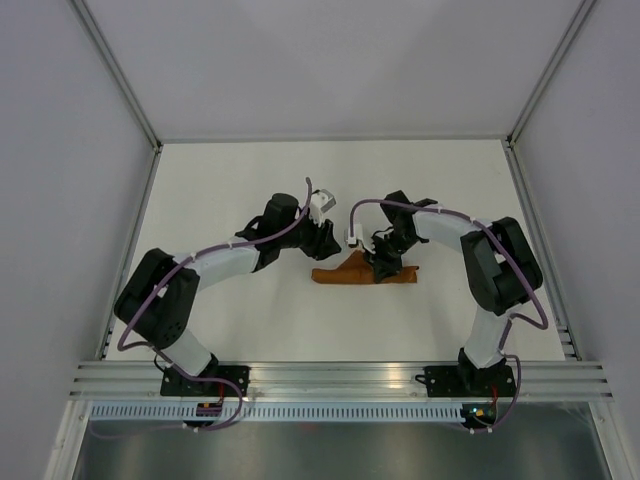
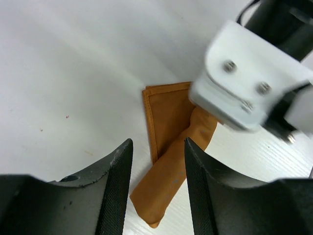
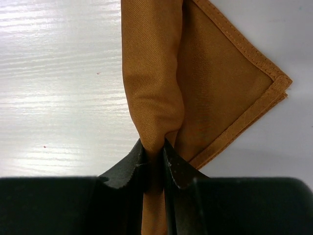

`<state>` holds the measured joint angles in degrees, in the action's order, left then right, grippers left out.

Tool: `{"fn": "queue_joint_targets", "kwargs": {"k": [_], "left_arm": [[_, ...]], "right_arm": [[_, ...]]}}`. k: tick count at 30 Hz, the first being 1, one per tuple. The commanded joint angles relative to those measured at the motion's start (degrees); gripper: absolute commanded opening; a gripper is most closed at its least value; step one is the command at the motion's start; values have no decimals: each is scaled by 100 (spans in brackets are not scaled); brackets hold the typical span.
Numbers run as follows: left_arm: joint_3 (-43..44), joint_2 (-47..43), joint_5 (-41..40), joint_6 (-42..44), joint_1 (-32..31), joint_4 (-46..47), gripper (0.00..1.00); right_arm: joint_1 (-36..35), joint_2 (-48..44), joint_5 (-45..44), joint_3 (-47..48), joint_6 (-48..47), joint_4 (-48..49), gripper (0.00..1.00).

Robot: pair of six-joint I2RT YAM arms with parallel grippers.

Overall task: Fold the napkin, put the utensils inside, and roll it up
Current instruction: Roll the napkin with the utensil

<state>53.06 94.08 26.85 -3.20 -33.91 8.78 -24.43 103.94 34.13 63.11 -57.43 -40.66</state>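
The rust-orange napkin lies in the middle of the table as a narrow roll with a flat folded corner sticking out beside it. My right gripper is shut on the roll, pinching its middle between the fingers. The flat triangular corner lies to the right of the roll in the right wrist view. My left gripper hovers open just above and left of the napkin, its jaws apart over the roll's end. No utensils show in any view.
The white table is bounded by grey walls with metal posts on three sides. An aluminium rail runs along the near edge. The right arm's white wrist housing fills the upper right of the left wrist view.
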Motion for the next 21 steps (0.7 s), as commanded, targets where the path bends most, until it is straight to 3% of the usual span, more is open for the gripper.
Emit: {"fn": "queue_joint_targets", "kwargs": {"k": [1, 8, 16, 21], "left_arm": [[-462, -495, -365, -225, -63, 879, 52], [-1201, -751, -294, -173, -414, 1627, 53], [-938, -523, -1928, 1400, -1916, 1416, 57], [-762, -172, -2509, 2024, -2277, 1372, 65]], "right_arm": [[148, 897, 102, 420, -435, -1126, 14], [359, 2006, 287, 1544, -611, -2094, 14], [500, 2578, 331, 2038, -541, -2472, 14], [544, 2701, 340, 2161, -506, -2508, 14]]}}
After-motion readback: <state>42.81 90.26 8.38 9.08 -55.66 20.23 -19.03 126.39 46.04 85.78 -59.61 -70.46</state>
